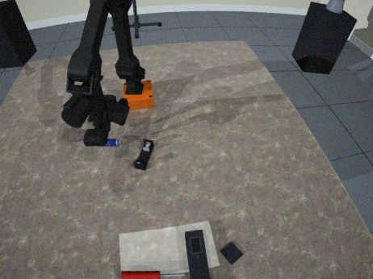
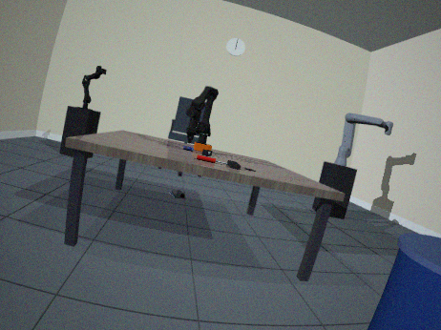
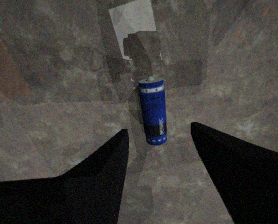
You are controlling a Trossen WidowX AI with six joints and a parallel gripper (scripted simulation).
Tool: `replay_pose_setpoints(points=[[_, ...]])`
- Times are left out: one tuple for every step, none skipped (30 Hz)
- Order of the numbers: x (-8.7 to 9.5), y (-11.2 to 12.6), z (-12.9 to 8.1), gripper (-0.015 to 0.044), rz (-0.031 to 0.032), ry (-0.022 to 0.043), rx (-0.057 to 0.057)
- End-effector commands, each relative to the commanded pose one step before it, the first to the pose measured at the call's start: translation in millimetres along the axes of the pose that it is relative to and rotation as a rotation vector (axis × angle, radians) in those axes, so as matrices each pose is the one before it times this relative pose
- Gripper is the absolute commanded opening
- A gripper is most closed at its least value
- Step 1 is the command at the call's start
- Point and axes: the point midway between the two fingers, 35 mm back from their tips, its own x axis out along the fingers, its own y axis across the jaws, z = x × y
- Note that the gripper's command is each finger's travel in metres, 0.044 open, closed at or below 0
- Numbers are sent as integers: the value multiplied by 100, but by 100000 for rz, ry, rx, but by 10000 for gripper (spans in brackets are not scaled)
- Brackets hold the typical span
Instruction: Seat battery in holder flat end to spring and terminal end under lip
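The blue battery (image 1: 113, 143) (image 2: 188, 148) (image 3: 153, 112) lies on its side on the table. In the wrist view its pale end with a small nub points up the picture. My gripper (image 3: 158, 130) is open and empty, pointing down, with a fingertip on each side of the battery's lower part in that view and a gap to both. How high the tips are above it I cannot tell; in the top view the gripper hides the battery's left end. The black holder (image 1: 144, 156) (image 2: 206, 153) lies to the battery's right, slanted and empty, with bright metal near its far end.
The orange block (image 1: 139, 101) (image 2: 202, 147) stands at the arm's base. Towards the near edge lie a pale sheet (image 1: 149, 248), a long black device (image 1: 196, 259), a small dark square (image 1: 232, 252) and a red-handled tool (image 1: 140, 275) (image 2: 206, 158). A pale patch (image 3: 140, 19) shows beyond the battery.
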Motion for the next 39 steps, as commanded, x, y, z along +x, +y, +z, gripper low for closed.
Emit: replay_pose_setpoints(points=[[650, -4, 33, 237, 168, -324, -670], [166, -7, -2, 237, 0, 0, 0], [167, -6, -2, 237, 1, 0, 0], [166, -5, -1, 237, 1, 0, 0], [166, -3, -1, 237, 1, 0, 0], [166, -2, -1, 237, 1, 0, 0], [165, -1, 0, 237, 1, 0, 0], [165, 0, 0, 237, 1, 0, 0], [165, 1, 0, 237, 1, 0, 0], [164, 3, 1, 237, 1, 0, 0], [164, 4, 1, 237, 1, 0, 0], [164, 5, 1, 237, 1, 0, 0], [163, 6, 2, 237, 2, 0, 0], [163, 7, 2, 237, 2, 0, 0], [163, 9, 2, 237, 2, 0, 0], [162, 10, 3, 237, 2, 0, 0], [162, 11, 3, 237, 2, -1, 0], [161, 12, 3, 237, 2, -1, 0], [161, 13, 4, 237, 2, -1, 0], [160, 14, 4, 237, 2, -1, 0], [160, 16, 4, 237, 2, -1, 0], [160, 17, 4, 237, 3, -1, 0], [129, 14, 4, 237, 2, -1, 0], [77, 9, 2, 237, 1, 0, 0], [26, 3, 1, 237, 0, 0, 0], [0, 0, 0, 211, 0, 0, 0], [0, 0, 0, 185, 0, 0, 0], [0, 0, 0, 158, 0, 0, 0], [0, 0, 0, 132, 0, 0, 0], [0, 0, 0, 106, 0, 0, 0], [0, 0, 0, 99, 0, 0, 0], [0, 0, 0, 93, 0, 0, 0], [0, 0, 0, 86, 0, 0, 0], [0, 0, 0, 79, 0, 0, 0], [0, 0, 0, 75, 0, 0, 0], [0, 0, 0, 75, 0, 0, 0], [0, 0, 0, 75, 0, 0, 0], [0, 0, 0, 75, 0, 0, 0], [0, 0, 0, 75, 0, 0, 0]])
